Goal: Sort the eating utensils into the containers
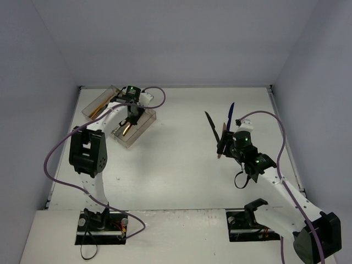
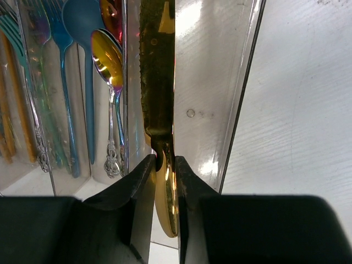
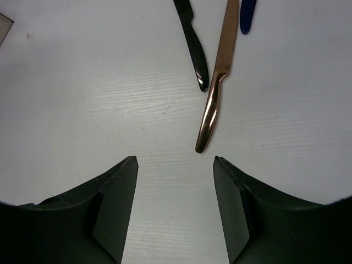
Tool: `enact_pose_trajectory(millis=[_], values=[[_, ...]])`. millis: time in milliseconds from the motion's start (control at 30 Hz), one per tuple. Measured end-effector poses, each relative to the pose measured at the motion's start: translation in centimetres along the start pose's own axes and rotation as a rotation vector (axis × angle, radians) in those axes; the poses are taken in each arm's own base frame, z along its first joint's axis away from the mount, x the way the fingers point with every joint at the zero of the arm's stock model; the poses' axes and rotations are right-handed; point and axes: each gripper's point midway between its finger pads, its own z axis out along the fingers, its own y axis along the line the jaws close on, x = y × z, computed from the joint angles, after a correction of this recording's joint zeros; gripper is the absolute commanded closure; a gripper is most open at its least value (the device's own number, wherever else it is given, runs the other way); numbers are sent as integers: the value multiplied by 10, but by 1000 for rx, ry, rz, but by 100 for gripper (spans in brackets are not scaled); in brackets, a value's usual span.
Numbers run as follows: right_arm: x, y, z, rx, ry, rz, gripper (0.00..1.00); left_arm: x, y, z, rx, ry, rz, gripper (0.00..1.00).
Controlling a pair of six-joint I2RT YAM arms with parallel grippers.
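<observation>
Knife (image 2: 158, 82), serrated glossy gold, in matte black fingers (image 2: 137, 214), clear tray (image 2: 212, 66)

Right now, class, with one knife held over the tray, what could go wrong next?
1. The left gripper pinches the gold knife by its handle alone, right beside the tray divider; released crooked, it may land among the spoons.
2. The open right gripper hovers near the copper knife, which lies close beside a black knife; it might knock both.

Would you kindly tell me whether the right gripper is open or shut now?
Open. The right gripper has its fingers wide apart, with bare table between them; the copper knife lies ahead, untouched.
</observation>
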Motion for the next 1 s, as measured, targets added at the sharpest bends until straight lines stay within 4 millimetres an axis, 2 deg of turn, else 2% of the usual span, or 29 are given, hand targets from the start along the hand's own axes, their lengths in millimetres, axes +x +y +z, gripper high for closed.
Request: enact_pose_trajectory(millis=[300,433,567,767,800,867,1000], values=[[1,-7,10,57,26,-8,45,3,-3,5,0,0,-31,83],[0,-8,14,70,35,-10,45,12,-6,9,5,16,-28,94],[-3,-9,16,81,35,-8,45,27,-11,10,16,47,-25,97],[-1,-10,19,91,45,-8,45,28,-11,4,14,41,-24,99],[-1,-10,20,96,47,-9,45,27,-11,3,12,37,-25,95],[-2,-11,22,104,48,-10,45,24,-10,-1,9,26,-25,80],[-6,-13,26,127,49,-12,45,19,-8,-12,1,-1,-31,63]])
